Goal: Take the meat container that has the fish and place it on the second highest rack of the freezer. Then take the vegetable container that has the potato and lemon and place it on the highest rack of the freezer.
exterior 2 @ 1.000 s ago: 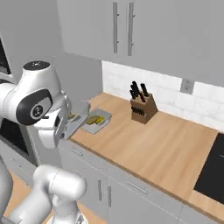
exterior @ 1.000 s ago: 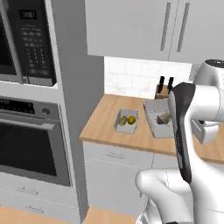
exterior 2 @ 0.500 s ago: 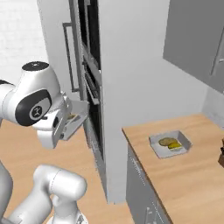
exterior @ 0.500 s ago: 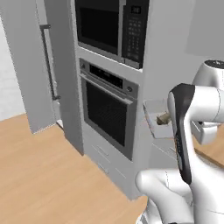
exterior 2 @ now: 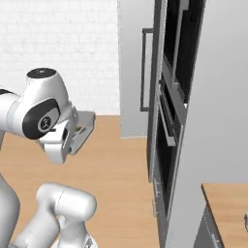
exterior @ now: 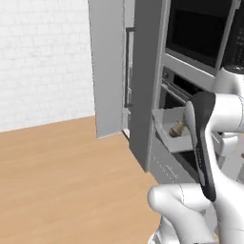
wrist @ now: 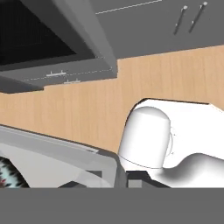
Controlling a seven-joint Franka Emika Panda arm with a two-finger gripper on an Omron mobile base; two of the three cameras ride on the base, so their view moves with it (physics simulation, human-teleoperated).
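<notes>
My gripper (exterior 2: 73, 137) is shut on the rim of the pale grey meat container (exterior: 170, 127), holding it in the air in front of the oven. The small grey-olive fish (exterior: 177, 129) lies inside it. The same container (exterior 2: 83, 127) sticks out to the right of my hand, and its near corner (wrist: 65, 162) shows at the lower left of the hand view. The freezer (exterior: 110, 71) is the tall grey cabinet with a black bar handle (exterior 2: 143, 70), ahead and to the left of the container. Its racks are hidden. The potato and lemon are out of view.
The black oven and microwave unit (exterior: 200, 43) stands right beside the freezer, close behind the container. Open wooden floor (exterior: 62, 181) spreads to the left under a white brick wall (exterior: 43, 57). A corner of the wooden counter (exterior 2: 227, 201) lies far right.
The base has turned left, so the view has swung from the counter past the oven to the freezer. The container stays in my gripper.
</notes>
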